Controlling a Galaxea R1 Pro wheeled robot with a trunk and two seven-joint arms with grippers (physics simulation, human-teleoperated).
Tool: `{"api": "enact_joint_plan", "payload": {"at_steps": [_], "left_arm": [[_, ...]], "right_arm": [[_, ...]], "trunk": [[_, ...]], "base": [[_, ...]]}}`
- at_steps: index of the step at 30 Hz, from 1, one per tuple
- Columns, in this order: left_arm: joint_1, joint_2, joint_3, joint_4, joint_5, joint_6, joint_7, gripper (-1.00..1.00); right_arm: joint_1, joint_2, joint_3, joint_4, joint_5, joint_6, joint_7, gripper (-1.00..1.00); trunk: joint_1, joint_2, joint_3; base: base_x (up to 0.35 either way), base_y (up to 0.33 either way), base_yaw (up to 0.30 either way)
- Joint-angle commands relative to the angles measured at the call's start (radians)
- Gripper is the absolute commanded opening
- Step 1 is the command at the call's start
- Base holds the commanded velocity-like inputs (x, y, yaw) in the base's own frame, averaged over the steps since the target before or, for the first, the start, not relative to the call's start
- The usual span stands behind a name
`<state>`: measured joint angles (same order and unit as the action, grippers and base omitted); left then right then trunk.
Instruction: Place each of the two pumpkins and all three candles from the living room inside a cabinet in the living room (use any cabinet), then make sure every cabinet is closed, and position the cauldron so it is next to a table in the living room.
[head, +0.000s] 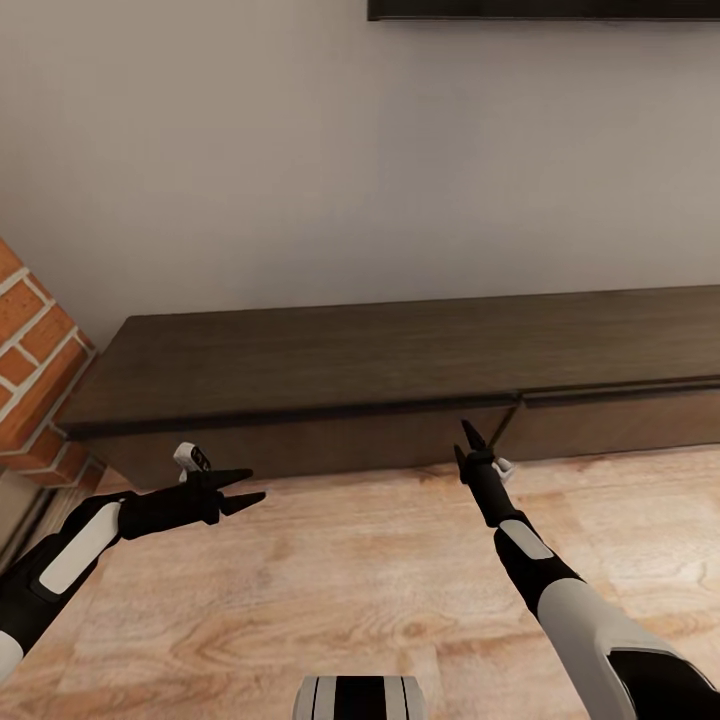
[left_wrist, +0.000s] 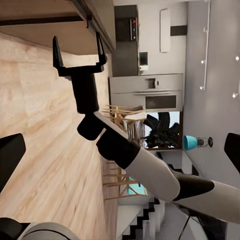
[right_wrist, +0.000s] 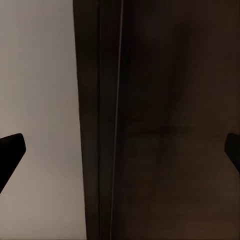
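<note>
1. Left arm: glossy black casing with a long white inset panel on the forearm.
2. Left gripper: matte black, two thin pointed fingers; a small white knob with a dark mark sits on the wrist.
3. Right arm: white casing on the section nearer the trunk, a black forearm with a pale grey inset panel, and black joints.
4. Right gripper: black; in the left wrist view its body is cylindrical, ending in a crossbar with two slim tapered fingers. A small white knob sits beside the wrist.
5. Trunk: white with black vertical stripes.
</note>
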<state>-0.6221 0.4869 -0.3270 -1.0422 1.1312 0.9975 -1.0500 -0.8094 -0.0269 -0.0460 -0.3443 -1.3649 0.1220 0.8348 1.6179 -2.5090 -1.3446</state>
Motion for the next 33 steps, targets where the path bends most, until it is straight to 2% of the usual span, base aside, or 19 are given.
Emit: {"api": "enact_joint_plan", "payload": {"at_steps": [1, 4, 8, 33], "left_arm": [[-0.001, 0.001, -0.003, 0.001, 0.004, 0.004, -0.002, 1.00], [-0.001, 0.001, -0.003, 0.001, 0.003, 0.004, -0.002, 1.00], [-0.001, 0.001, -0.003, 0.001, 0.003, 0.004, -0.002, 1.00], [-0.001, 0.000, -0.003, -0.001, 0.002, 0.003, -0.002, 1.00]], "right_arm": [[-0.001, -0.007, -0.003, 0.001, -0.006, 0.011, 0.003, 1.00], [-0.001, -0.023, -0.003, 0.002, -0.007, 0.011, 0.002, 1.00], [-0.001, -0.032, -0.003, 0.002, -0.015, 0.011, 0.001, 1.00], [-0.001, -0.039, -0.003, 0.002, -0.017, 0.011, -0.003, 1.00]], "trunk": [[0.000, 0.000, -0.001], [0.000, 0.000, -0.001], [0.000, 0.000, -0.001], [0.000, 0.000, -0.001]], "base": [[0.138, 0.081, 0.000], [0.113, 0.070, 0.000], [0.034, 0.018, 0.000], [0.097, 0.008, 0.000]]}}
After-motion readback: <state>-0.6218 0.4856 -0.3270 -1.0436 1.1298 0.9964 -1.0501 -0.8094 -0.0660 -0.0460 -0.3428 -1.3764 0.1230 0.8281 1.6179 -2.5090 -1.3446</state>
